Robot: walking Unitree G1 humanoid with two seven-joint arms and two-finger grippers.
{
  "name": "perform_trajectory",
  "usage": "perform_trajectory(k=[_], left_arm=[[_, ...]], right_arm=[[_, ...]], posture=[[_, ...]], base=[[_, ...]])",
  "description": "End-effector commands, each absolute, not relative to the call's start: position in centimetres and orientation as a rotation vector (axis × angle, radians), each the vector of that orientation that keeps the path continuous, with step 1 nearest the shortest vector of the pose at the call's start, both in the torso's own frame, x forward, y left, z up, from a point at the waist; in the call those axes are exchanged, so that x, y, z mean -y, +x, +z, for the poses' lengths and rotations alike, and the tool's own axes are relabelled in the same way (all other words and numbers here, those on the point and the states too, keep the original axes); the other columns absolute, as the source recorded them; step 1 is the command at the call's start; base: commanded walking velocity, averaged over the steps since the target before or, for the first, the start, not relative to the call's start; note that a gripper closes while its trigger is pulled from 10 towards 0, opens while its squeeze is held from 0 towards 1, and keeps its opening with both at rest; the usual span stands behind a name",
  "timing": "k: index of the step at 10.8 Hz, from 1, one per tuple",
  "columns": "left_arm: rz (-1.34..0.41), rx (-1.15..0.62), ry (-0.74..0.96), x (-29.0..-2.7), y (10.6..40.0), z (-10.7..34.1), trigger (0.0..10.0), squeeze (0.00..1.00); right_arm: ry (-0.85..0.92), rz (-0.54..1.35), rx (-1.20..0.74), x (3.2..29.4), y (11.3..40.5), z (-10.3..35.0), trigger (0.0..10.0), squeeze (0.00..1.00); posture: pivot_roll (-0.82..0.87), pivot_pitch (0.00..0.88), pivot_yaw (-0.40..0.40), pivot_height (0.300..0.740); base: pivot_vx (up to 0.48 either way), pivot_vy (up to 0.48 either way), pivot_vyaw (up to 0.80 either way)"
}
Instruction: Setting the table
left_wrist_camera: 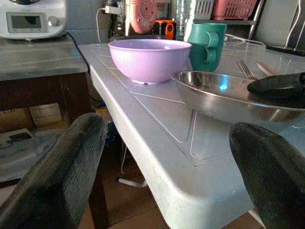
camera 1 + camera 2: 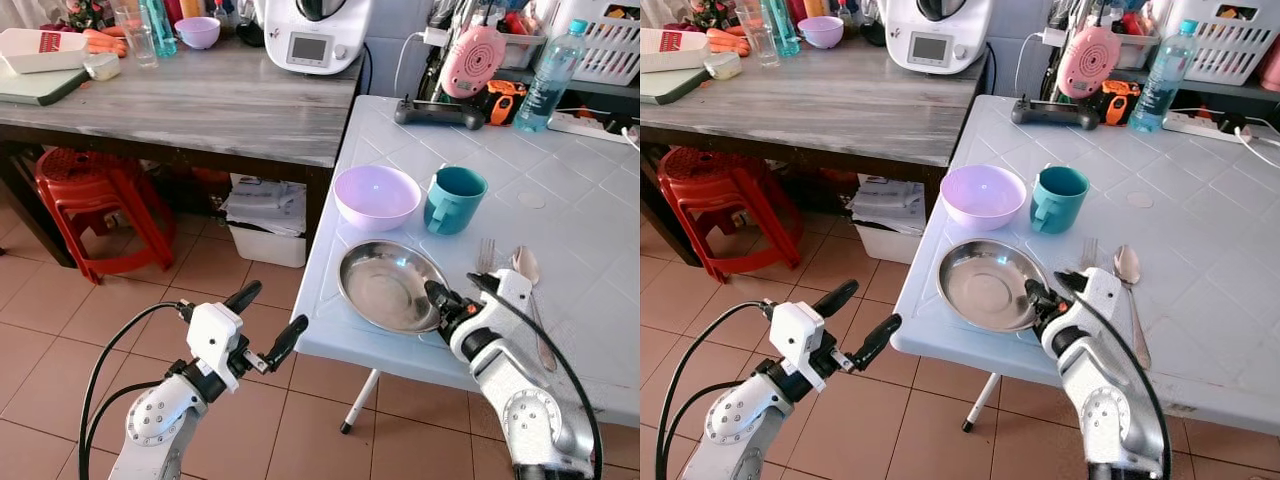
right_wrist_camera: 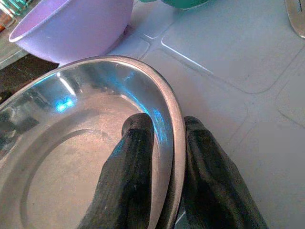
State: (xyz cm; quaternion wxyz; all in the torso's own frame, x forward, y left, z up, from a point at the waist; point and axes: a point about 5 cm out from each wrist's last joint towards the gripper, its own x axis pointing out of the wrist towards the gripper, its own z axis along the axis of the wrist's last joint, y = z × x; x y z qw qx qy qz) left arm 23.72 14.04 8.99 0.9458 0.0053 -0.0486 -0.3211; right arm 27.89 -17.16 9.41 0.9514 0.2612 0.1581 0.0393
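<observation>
white plastic table [image 2: 600, 260]: moulded top with grooved lines with a rounded edge; it carries every piece of the setting and runs under the right gripper.
wooden counter [image 2: 200, 100]: grey grained planks, beyond the left gripper; a white kitchen machine [image 2: 312, 35] stands on it.
red plastic stool [image 2: 95, 195]: ribbed, under the counter, well ahead of the left gripper.
steel plate [image 2: 385, 285]: round, shallow, mirror-bright, near the table's front edge; its rim sits between the right jaws.
purple bowl [image 2: 377, 196]: smooth matte plastic, round, just past the plate from the right gripper, close to the plate rim.
teal mug [image 2: 455, 199]: handled cylinder, beside the bowl, ahead of the right gripper.
water bottle [image 2: 548, 78]: clear plastic with a blue cap, at the table's far side.
fork [image 2: 485, 255] and spoon [image 2: 527, 266]: metal, lying flat side by side, just to the right of the right gripper.
right gripper [image 3: 164, 179]: jaws narrow, one black textured finger inside the plate rim, one outside, pinching it.
left gripper [image 2: 268, 318]: jaws wide, holding nothing, off the table's front-left edge above the terracotta floor tiles [image 2: 60, 330], facing the table edge.
</observation>
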Motion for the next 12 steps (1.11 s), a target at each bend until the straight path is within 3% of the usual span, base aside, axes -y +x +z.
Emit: perform_trajectory(k=[1,2,3,4,7,10,12], left_arm=[[-0.633,0.114,0.024,-14.2,23.8,9.3,10.0,0.00],[-0.547,0.099,0.033,-14.8,24.5,9.1,10.0,0.00],[-0.449,0.078,0.034,-15.2,25.5,9.0,10.0,0.00],[-0.354,0.072,0.019,-15.7,26.6,9.1,10.0,0.00],[-0.360,0.061,-0.028,-15.2,27.5,9.2,10.0,0.00],[-0.355,0.065,-0.049,-14.6,28.0,9.3,10.0,0.00],[-0.351,0.071,-0.054,-14.5,28.2,9.3,10.0,0.00]], right_arm=[[0.521,0.044,-0.375,17.0,27.3,8.3,0.0,0.00],[0.497,0.017,-0.310,16.8,27.4,9.4,0.0,0.00],[0.476,0.012,-0.263,16.4,27.5,10.3,3.3,0.00],[0.479,0.007,-0.194,15.9,27.6,11.3,10.0,0.00],[0.441,-0.037,-0.175,16.3,27.9,11.6,10.0,0.00],[0.422,-0.040,-0.151,16.3,27.8,11.8,10.0,0.00],[0.415,-0.030,-0.132,16.2,27.9,12.1,10.0,0.00]], posture=[[0.08,0.072,-0.019,0.740],[0.08,0.069,-0.020,0.740],[0.08,0.069,-0.020,0.740],[0.08,0.051,-0.023,0.740],[0.06,0.033,-0.021,0.740],[0.06,0.024,-0.021,0.740],[0.05,0.020,-0.020,0.740]], base=[[0.000,0.000,0.00],[0.000,0.000,0.00],[0.000,0.000,0.00],[0.000,0.000,0.00],[0.000,0.000,-0.19],[0.000,0.304,-0.74],[0.000,0.388,0.00]])
